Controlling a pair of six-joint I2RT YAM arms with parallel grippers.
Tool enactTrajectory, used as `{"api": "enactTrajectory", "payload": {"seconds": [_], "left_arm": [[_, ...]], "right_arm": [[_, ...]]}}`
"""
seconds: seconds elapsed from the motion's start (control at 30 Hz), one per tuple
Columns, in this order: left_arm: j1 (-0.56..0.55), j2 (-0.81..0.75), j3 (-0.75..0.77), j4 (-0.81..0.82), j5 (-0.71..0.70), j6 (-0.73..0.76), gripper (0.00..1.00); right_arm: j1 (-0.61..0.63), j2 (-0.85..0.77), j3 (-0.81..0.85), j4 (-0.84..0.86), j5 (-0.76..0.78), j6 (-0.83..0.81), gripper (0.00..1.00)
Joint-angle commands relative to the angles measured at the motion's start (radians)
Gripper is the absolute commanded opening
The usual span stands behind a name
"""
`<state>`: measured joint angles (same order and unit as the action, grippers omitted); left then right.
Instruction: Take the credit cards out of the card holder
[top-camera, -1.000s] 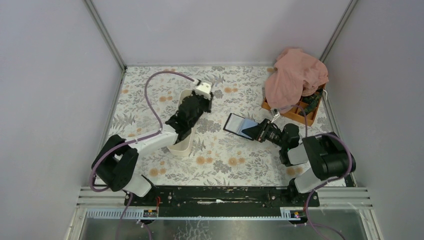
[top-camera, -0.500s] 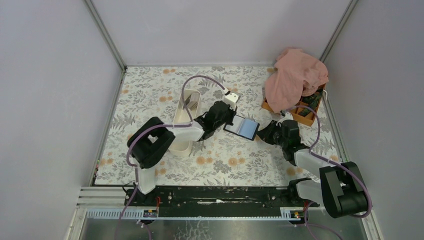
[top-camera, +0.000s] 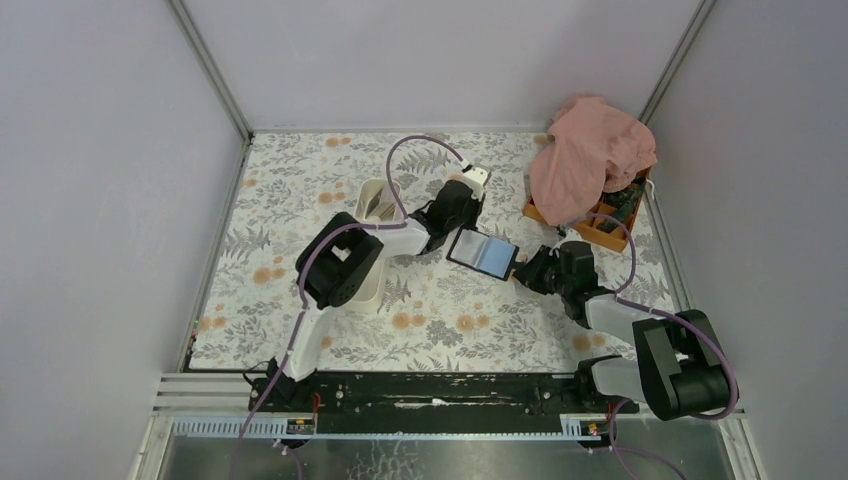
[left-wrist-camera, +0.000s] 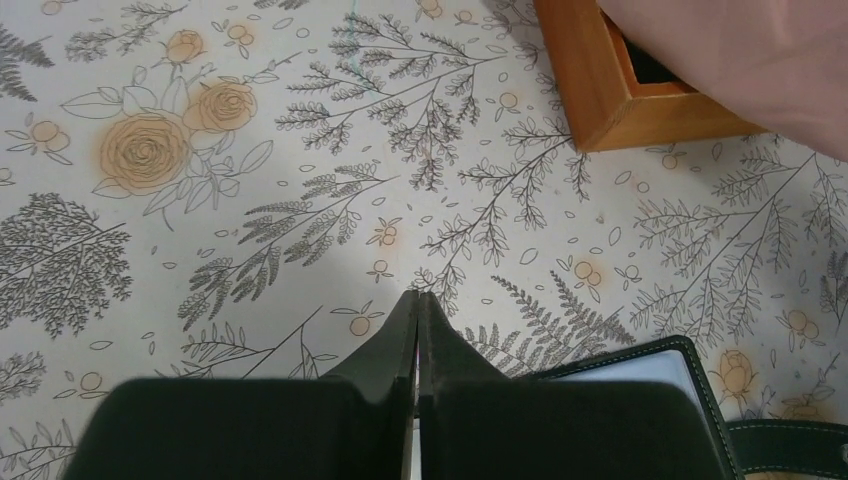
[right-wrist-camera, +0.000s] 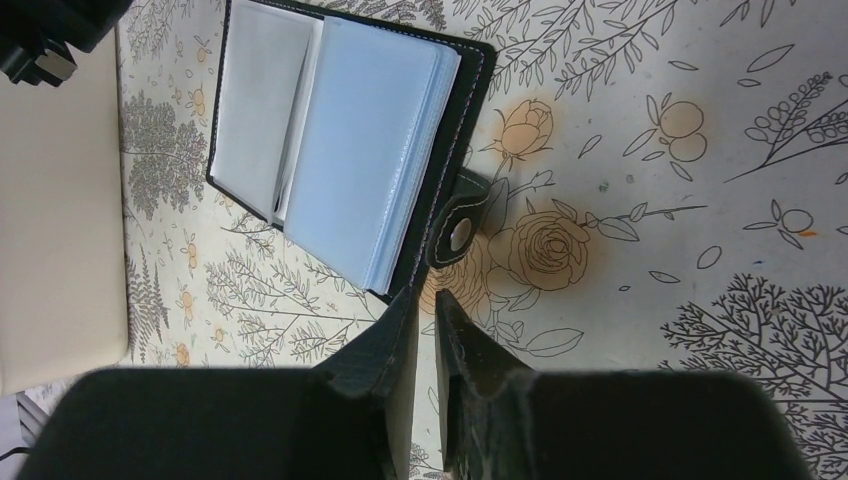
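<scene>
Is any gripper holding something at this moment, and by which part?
Nothing is held. The left gripper is closed on nothing and the right gripper is slightly open; the card holder lies open on the table.

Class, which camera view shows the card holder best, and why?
Right wrist: the card holder lies open, large and nearly whole in frame. Top external shows it small and far off; left wrist catches only one corner of it.

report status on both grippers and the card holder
Grippers: left gripper shut, empty, beside the card holder; right gripper slightly open, tips by its snap strap. Holder open on table.
</scene>
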<state>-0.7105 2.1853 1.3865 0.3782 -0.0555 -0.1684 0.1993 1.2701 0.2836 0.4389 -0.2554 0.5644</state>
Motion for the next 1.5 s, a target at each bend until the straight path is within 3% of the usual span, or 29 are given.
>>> {"api": "enactTrajectory", "payload": {"seconds": [0.0,0.27,0.8,1.1,1.27,1.47], "left_arm": [[0.000,0.026,0.049,-0.050,0.026,0.039,0.00],[0.000,0.008,0.011,-0.178,0.186,-0.063,0.00],[-0.050,-0.165,-0.323,-0.061,0.339,-0.229,0.00],[-0.052,-0.366,-0.458,0.053,0.243,-0.277,0.00],[-0.052,-0.528,-0.617,0.163,0.145,-0.314,0.00],[-0.052,-0.620,-0.741,0.213,0.065,-0.330,0.00]], "right_arm": [[-0.002,-0.001,0.023,0.041,-0.023,-0.022,0.18],[-0.003,-0.030,0.019,0.037,-0.026,-0.024,0.19],[-0.003,-0.064,0.012,0.050,-0.061,-0.027,0.21],[0.073,-0.029,0.057,0.076,-0.112,-0.073,0.35],[0.184,-0.027,0.141,-0.065,-0.015,-0.163,0.42],[0.299,-0.012,0.243,-0.248,0.098,-0.266,0.63]]}}
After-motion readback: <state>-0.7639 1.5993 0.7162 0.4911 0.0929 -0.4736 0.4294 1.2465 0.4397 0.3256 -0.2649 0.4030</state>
